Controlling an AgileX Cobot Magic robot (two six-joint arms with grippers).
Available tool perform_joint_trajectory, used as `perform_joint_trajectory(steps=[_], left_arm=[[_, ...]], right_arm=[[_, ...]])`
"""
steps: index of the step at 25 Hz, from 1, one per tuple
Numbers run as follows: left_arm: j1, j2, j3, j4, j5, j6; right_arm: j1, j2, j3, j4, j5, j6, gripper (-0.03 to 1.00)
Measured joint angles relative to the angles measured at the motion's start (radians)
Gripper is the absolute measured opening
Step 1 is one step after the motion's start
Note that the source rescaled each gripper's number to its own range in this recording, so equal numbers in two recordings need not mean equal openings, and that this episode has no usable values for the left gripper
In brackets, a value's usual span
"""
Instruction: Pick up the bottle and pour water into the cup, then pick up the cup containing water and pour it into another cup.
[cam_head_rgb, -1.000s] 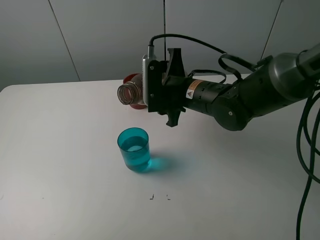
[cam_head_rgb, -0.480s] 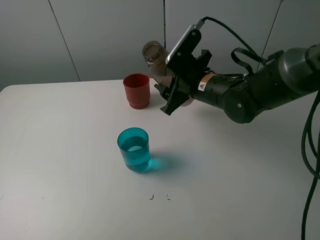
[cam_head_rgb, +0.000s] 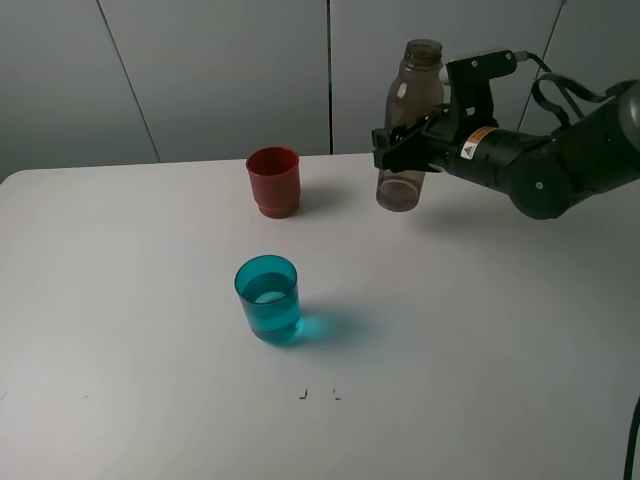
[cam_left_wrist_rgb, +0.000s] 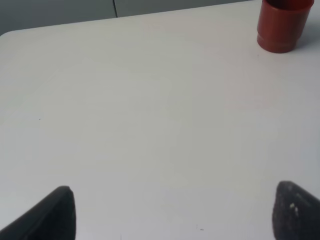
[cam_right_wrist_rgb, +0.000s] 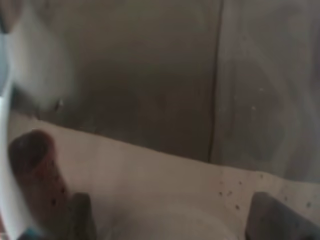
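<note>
The smoky grey-brown bottle (cam_head_rgb: 410, 95) stands upright and capless at the back of the table, right of the red cup (cam_head_rgb: 273, 180). My right gripper (cam_head_rgb: 408, 138) is shut on the bottle around its middle. Whether its base touches the table I cannot tell. In the right wrist view the bottle (cam_right_wrist_rgb: 150, 100) fills the picture between the right gripper (cam_right_wrist_rgb: 175, 220) fingers. The teal cup (cam_head_rgb: 268, 298) stands nearer the front with water in it. My left gripper (cam_left_wrist_rgb: 175, 215) is open over bare table, with the red cup (cam_left_wrist_rgb: 282, 25) far ahead of it.
The white table (cam_head_rgb: 120, 300) runs back to a grey panelled wall. The right arm's black cables (cam_head_rgb: 630, 420) hang at the right edge. Two small dark marks (cam_head_rgb: 318, 394) lie in front of the teal cup.
One second ago the bottle lay tipped sideways above the red cup. The right arm has swung it up and to the right, and it is now upright beside the red cup.
</note>
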Motion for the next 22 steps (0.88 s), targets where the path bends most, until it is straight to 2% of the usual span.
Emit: perform_joint_trajectory(steps=[15, 22], left_arm=[[0.0, 0.0, 0.0, 0.0, 0.0, 0.0], [0.0, 0.0, 0.0, 0.0, 0.0, -0.007]], right_arm=[[-0.263, 0.0, -0.002, -0.054, 0.0, 0.031, 0.05], [-0.33, 0.053, -0.004, -0.052, -0.03, 0.031, 0.05]])
